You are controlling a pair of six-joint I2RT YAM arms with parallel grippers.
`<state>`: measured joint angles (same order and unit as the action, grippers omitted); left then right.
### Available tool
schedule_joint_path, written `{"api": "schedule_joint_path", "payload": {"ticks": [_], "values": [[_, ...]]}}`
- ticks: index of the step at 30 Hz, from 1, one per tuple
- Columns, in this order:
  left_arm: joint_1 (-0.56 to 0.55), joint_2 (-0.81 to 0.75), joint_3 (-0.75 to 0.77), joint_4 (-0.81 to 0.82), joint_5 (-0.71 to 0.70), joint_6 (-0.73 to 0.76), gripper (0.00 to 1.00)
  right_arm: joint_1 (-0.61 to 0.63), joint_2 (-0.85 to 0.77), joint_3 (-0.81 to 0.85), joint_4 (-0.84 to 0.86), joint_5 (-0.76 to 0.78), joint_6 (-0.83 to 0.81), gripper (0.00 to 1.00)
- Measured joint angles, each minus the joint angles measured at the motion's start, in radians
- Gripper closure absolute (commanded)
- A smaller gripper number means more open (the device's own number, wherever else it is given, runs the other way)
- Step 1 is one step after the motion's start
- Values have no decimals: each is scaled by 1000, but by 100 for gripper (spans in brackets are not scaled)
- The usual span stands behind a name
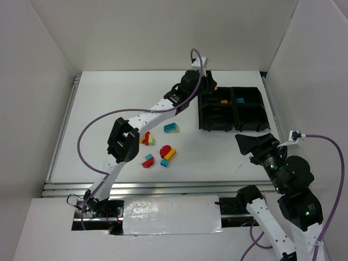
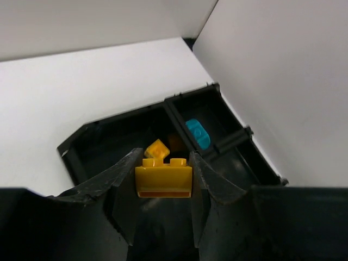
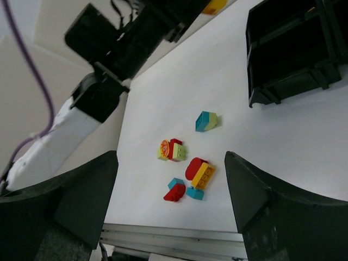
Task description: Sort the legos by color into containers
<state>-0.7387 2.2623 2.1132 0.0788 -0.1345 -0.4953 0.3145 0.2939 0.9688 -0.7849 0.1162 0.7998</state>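
Observation:
My left gripper (image 1: pixel 209 85) (image 2: pixel 163 163) is shut on an orange-yellow brick (image 2: pixel 163 182) and holds it above the far left compartment of the black tray (image 1: pixel 234 128) (image 2: pixel 76 142). That compartment holds another orange-yellow brick (image 2: pixel 156 148) (image 1: pixel 223 101). The far right compartment holds a teal brick (image 2: pixel 197 133) (image 1: pixel 240 100). Several loose bricks lie on the table: a teal and green pair (image 1: pixel 172 128) (image 3: pixel 206 120), a red and green cluster (image 1: pixel 145 138) (image 3: pixel 173 150), a red and yellow pair (image 1: pixel 167 152) (image 3: pixel 200 173), and a red and teal pair (image 1: pixel 148 161) (image 3: pixel 176 190). My right gripper (image 1: pixel 247 142) (image 3: pixel 171 163) is open and empty, raised near the tray's front right.
White walls enclose the table on three sides; the right wall stands close to the right of the tray. A metal rail (image 1: pixel 136 187) runs along the table's near edge. The left arm's purple cable (image 1: pixel 89 130) loops over the left of the table.

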Motion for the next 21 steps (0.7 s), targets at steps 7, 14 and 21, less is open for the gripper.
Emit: {"api": "schedule_joint_path", "payload": {"ticks": [7, 14, 21], "values": [[2, 236, 152, 176, 9, -7, 87, 0, -13, 17, -35, -56, -5, 13], [3, 381, 251, 270, -10, -13, 39, 0, -48, 38, -66, -89, -9, 13], [6, 412, 269, 305, -5, -33, 1, 0, -61, 38, -63, -105, -9, 13]]}}
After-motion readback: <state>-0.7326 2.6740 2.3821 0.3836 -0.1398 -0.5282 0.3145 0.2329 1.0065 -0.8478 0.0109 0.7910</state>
